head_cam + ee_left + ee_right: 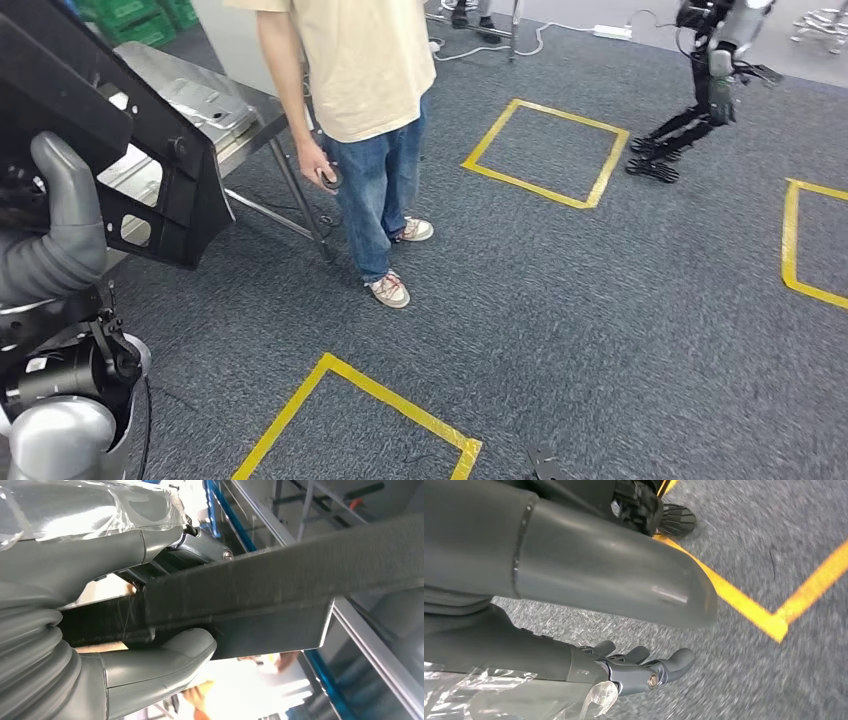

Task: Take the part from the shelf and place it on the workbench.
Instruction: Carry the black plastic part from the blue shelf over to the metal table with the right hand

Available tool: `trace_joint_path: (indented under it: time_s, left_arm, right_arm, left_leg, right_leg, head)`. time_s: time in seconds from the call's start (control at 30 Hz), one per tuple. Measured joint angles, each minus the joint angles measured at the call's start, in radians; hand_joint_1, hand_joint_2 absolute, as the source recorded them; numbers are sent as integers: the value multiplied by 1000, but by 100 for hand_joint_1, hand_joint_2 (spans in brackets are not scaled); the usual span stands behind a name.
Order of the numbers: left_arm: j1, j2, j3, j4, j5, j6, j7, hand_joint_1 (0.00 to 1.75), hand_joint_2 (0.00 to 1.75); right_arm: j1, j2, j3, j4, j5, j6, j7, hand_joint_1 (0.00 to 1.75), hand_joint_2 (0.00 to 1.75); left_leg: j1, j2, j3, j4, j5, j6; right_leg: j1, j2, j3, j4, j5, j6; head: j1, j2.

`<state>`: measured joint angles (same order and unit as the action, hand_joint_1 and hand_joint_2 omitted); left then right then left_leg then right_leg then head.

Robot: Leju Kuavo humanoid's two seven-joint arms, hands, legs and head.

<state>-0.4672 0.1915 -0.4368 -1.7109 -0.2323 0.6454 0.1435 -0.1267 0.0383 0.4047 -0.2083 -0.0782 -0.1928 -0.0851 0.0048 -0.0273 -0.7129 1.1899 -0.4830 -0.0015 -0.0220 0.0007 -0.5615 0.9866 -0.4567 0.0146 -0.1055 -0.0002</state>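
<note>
the robot's left hand [62, 215] grips a large black metal part [110, 130], its grey thumb [165, 655] pressed against one face of a flat bar and its fingers on the other side, holding the part raised at the left of the head view just in front of a silver metal workbench [215, 105]. the right hand [634, 667] hangs over grey carpet [774, 540] marked with yellow tape [744, 602], holding nothing, its fingers slightly curved and apart. a person in a cream shirt and jeans [370, 130] stands beside the workbench, and another robot [700, 90] stands well apart across the floor.
</note>
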Motion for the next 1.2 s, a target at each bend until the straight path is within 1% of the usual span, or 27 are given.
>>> trace_joint_path:
  time_s: [0.03,0.07,0.1,0.13,0.17,0.23,0.27,0.33,0.37,0.43,0.5,0.53,0.57,0.6,0.63,0.7,0.73,0.8,0.83,0.87,0.93,1.0,1.07,1.1,1.13,1.17,1.2]
  left_arm:
    - [2,0,0,0,0,0,0,175,175]
    - [3,0,-1,0,0,0,0,175,175]
    - [4,0,-1,0,0,0,0,175,175]
    - [3,0,-1,0,0,0,0,175,175]
    - [2,0,0,0,0,0,0,175,175]
    - [-2,0,0,0,0,0,0,175,175]
    - [-4,0,0,0,0,0,0,175,175]
    - [-4,0,0,0,0,0,0,175,175]
    - [-4,0,1,-1,-1,0,-1,175,175]
    - [-6,1,0,-2,-1,-1,0,175,175]
    - [-6,0,-1,-2,-1,-2,0,175,175]
    - [-4,-1,-2,-2,-1,-3,1,175,175]
    - [-2,-2,-3,-2,-1,-4,1,175,175]
    - [0,-2,-4,-2,-1,-6,1,175,175]
    - [1,-2,-4,-2,0,-7,1,175,175]
    - [2,-2,-5,-2,0,-9,1,175,175]
    - [2,-2,-5,-2,1,-9,1,175,175]
    - [1,-2,-4,-2,1,-9,1,175,175]
    - [2,-2,-3,-2,1,-9,1,175,175]
    - [3,-1,-3,-2,1,-10,1,175,175]
    - [2,0,-2,-2,1,-10,1,175,175]
    - [1,0,-2,-2,2,-10,1,175,175]
    - [3,0,-2,-2,4,-11,1,175,175]
    - [4,0,-2,-2,6,-11,1,175,175]
    - [3,0,-2,-2,8,-12,1,175,175]
    - [2,0,-2,-2,9,-14,1,175,175]
    - [-1,0,-2,-2,9,-15,1,175,175]
  right_arm:
    - [1,0,0,0,0,0,0,0,0]
    - [1,0,0,0,0,0,0,0,0]
    - [1,0,0,0,0,0,0,0,0]
    - [0,0,0,0,0,0,0,0,0]
    - [-1,0,0,0,0,1,0,0,0]
    - [-2,1,0,0,0,1,0,0,0]
    - [-2,1,0,0,0,1,0,0,0]
    - [-5,2,0,0,0,1,0,0,0]
    - [-7,2,0,0,0,2,0,0,0]
    - [-8,2,1,-1,1,4,0,0,0]
    - [-3,1,1,-1,-1,4,0,0,0]
    - [0,1,1,-1,-3,4,0,0,0]
    - [3,0,1,-1,-4,4,0,0,0]
    - [5,0,1,-1,-6,4,0,0,0]
    - [6,-1,1,-1,-7,4,0,0,0]
    - [9,-1,1,-1,-8,5,-1,0,0]
    - [10,-1,1,-1,-9,5,-2,0,0]
    - [9,-1,0,-1,-11,7,-3,0,0]
    - [7,-1,0,-1,-11,7,-4,0,0]
    - [5,-1,0,-1,-12,8,-5,0,0]
    - [4,0,0,-1,-13,8,-6,0,0]
    - [7,-1,0,-1,-14,9,-6,0,0]
    - [9,0,0,-1,-15,11,-6,0,0]
    - [9,0,0,-1,-15,13,-6,0,0]
    - [8,0,0,-1,-15,15,-6,0,0]
    - [8,0,0,-1,-15,17,-6,0,0]
    - [7,1,0,-1,-15,18,-6,0,0]
  left_leg:
    - [1,8,-32,64,-22,-1]
    - [0,11,-48,94,-27,0]
    - [-1,13,-40,80,-12,3]
    - [-3,20,-11,23,18,9]
    - [-10,41,33,-58,53,18]
    - [-28,90,100,-188,93,37]
    - [-36,103,112,-216,96,43]
    - [-39,86,115,-226,95,52]
    - [-35,73,120,-232,98,56]
    - [-24,50,134,-244,106,65]
    - [-18,28,137,-246,108,70]
    - [-17,14,138,-246,108,71]
    - [-15,-2,138,-246,107,71]
    - [-13,-18,139,-245,106,70]
    - [-9,-34,140,-244,105,67]
    - [-3,-64,141,-236,98,55]
    - [-2,-76,138,-230,94,47]
    - [-1,-96,131,-224,91,34]
    - [1,-105,129,-225,92,30]
    - [3,-102,127,-223,91,27]
    - [2,-53,103,-173,63,19]
    - [0,1,40,-44,2,11]
    - [2,11,-22,77,-39,8]
    - [1,12,-29,88,-34,10]
    - [0,15,-14,56,-12,13]
    - [-4,26,20,-12,22,20]
    - [-11,51,62,-93,54,30]
  right_leg:
    - [3,-14,0,0,-2,-2]
    - [5,-29,1,0,-3,-3]
    - [7,-42,3,0,-6,-4]
    - [9,-56,7,0,-8,-5]
    - [11,-68,12,0,-11,-5]
    - [16,-90,19,0,-19,0]
    - [18,-100,21,-1,-22,4]
    - [20,-122,27,-4,-27,12]
    - [20,-117,31,-1,-32,17]
    - [19,-69,13,50,-63,25]
    - [15,-17,-53,179,-121,30]
    - [14,-9,-91,245,-142,33]
    - [12,-7,-118,284,-145,35]
    - [10,-7,-127,285,-129,38]
    - [7,-3,-115,243,-95,41]
    - [-3,29,-58,101,-19,49]
    - [-7,47,-35,47,4,48]
    - [-7,61,-18,7,13,37]
    - [-5,48,-18,7,14,27]
    - [-4,37,-17,6,14,20]
    - [-4,15,-16,4,16,7]
    - [-1,-6,-15,3,14,-1]
    - [2,-30,-14,4,10,-5]
    - [3,-42,-13,4,9,-6]
    - [5,-55,-10,4,6,-6]
    - [7,-68,-5,3,3,-7]
    - [8,-80,0,3,0,-6]
  head:
    - [0,0]
    - [0,0]
    - [0,0]
    - [0,0]
    - [0,0]
    - [0,0]
    - [0,0]
    - [0,0]
    - [0,0]
    - [2,0]
    - [4,0]
    - [5,0]
    - [6,0]
    - [7,0]
    - [7,0]
    - [7,0]
    - [7,0]
    - [7,0]
    - [7,0]
    - [7,0]
    - [4,0]
    - [1,0]
    - [1,0]
    - [1,0]
    - [1,0]
    - [1,0]
    - [1,0]
